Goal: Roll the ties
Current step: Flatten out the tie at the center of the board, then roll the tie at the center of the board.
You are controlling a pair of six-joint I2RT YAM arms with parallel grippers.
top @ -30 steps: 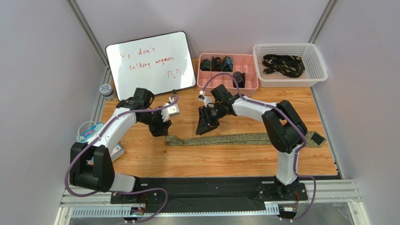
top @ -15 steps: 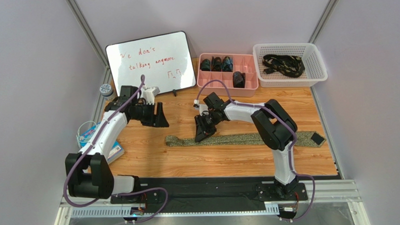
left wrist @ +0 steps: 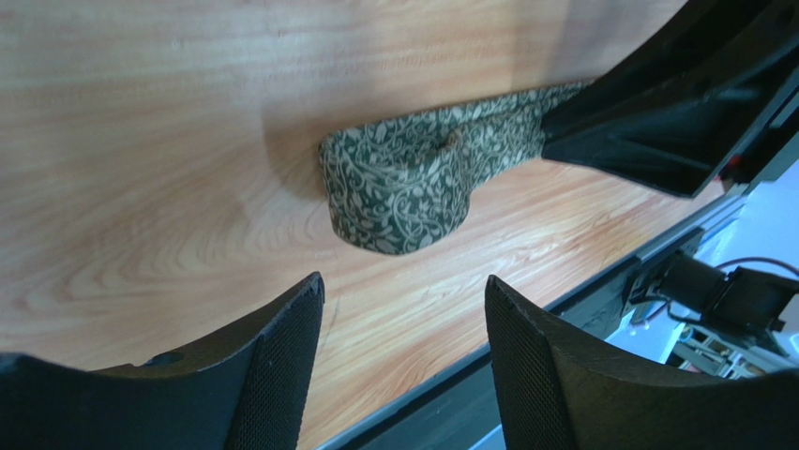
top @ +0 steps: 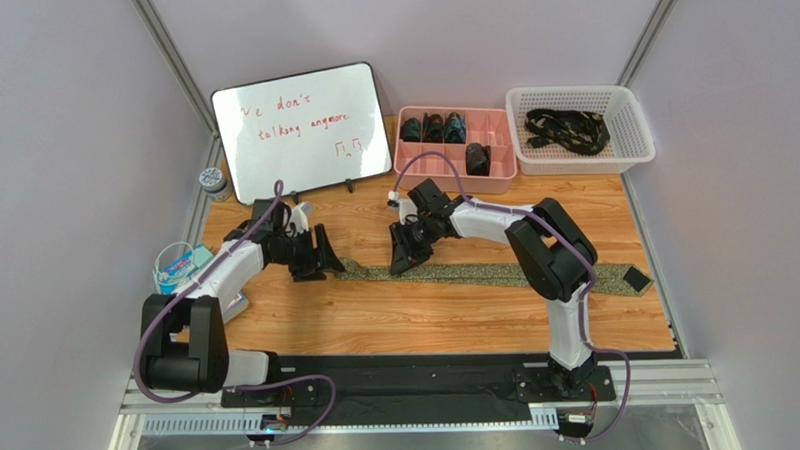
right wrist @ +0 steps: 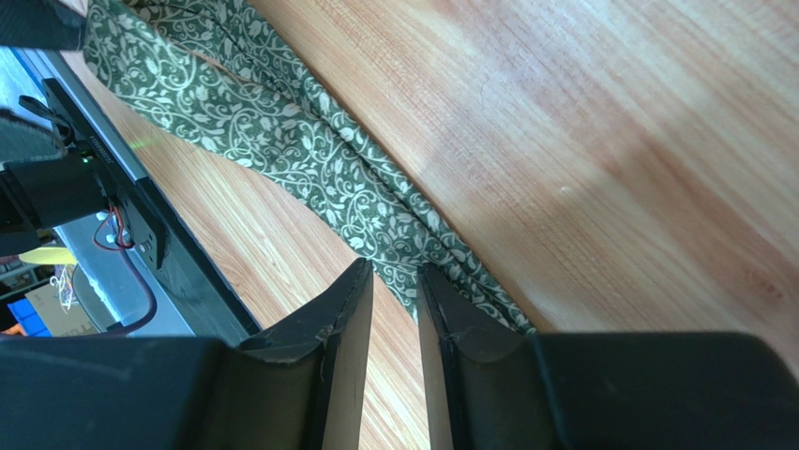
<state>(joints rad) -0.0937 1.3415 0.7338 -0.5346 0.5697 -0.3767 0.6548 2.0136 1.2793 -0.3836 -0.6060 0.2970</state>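
A whiteboard (top: pixel 303 128) leans at the far left part of the desk (top: pixel 427 324). On it is red handwriting that reads "we don't talking anymore", with two small signs under the last word that I cannot read.

To the right of it, at the far edge, stands a pink tray (top: pixel 442 173) with compartments. Three dark rolled ties (top: pixel 432 129) sit in the far row of compartments, one in each, and one more roll sits in the near row. At the far right corner is a white basket (top: pixel 584 164), and loose black ties (top: pixel 568 127) with a pale pattern lie in a heap inside it.

The olive-green tie (top: pixel 496 274) lies flat across the middle of the desk, from left to right. Its black end (top: pixel 635 277) is near the right edge. Its left end is folded over into a small loop (left wrist: pixel 399 192), and the cloth shows a pale leaf pattern.

The left gripper (left wrist: pixel 403 291) is spread wide just before this loop and holds nothing. The right gripper (right wrist: pixel 394 277) is low over the tie, a little to the right of the loop. Its fingers stand close together with only a thin gap, their tips at the cloth; I cannot tell if they pinch it.
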